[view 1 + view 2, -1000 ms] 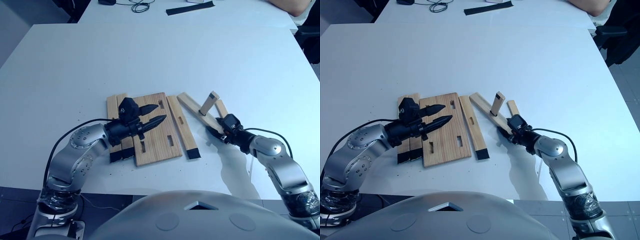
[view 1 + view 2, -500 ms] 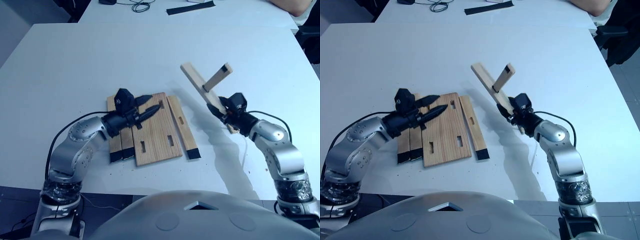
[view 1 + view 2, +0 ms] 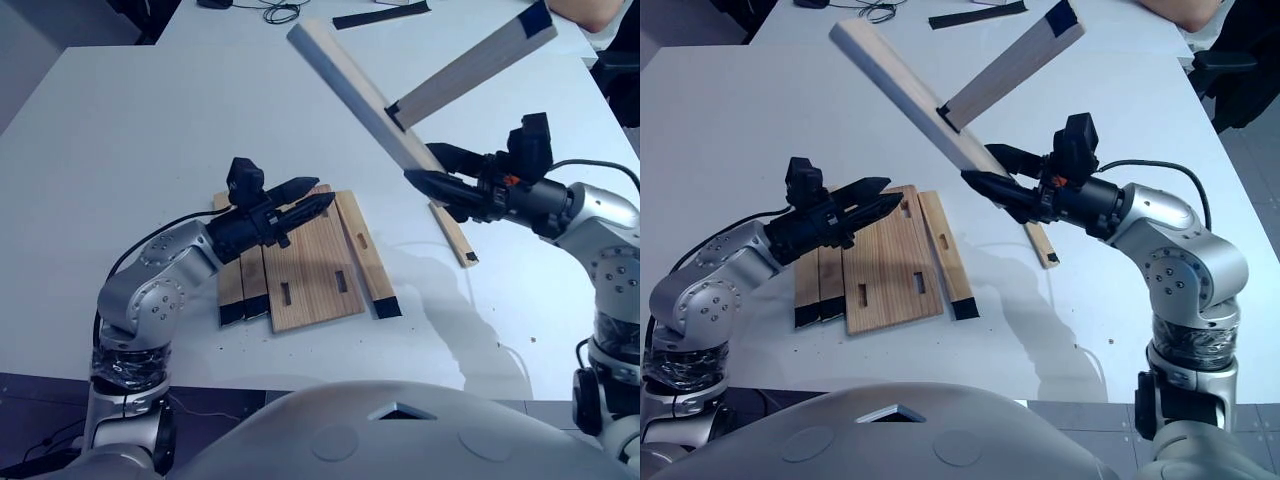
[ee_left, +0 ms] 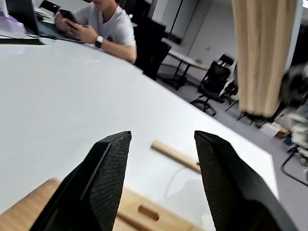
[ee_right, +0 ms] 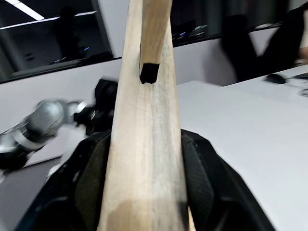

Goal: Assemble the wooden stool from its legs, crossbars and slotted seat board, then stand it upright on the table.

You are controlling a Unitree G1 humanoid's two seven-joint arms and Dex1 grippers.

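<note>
My right gripper (image 3: 424, 167) is shut on the lower end of a wooden leg (image 3: 350, 88), held high and tilted over the table. A crossbar (image 3: 470, 65) with a dark tip sticks out of the leg's slot (image 5: 149, 73). The slotted seat board (image 3: 322, 275) lies flat near the table's front. My left gripper (image 3: 322, 192) hovers open over the board's far corner with nothing between its fingers (image 4: 108, 178). A slotted leg (image 3: 366, 252) lies along the board's right side. Two more pieces (image 3: 240, 290) lie at its left.
A thin wooden strip (image 3: 453, 233) lies on the white table (image 3: 150, 130) below my right gripper. A black strip (image 3: 380, 16) and cables (image 3: 280, 12) sit on the far table. Room is free across the table's back half.
My right arm has lifted the leg with its crossbar from the table up into the air. The thin strip stayed on the table. My left gripper rose slightly over the board.
</note>
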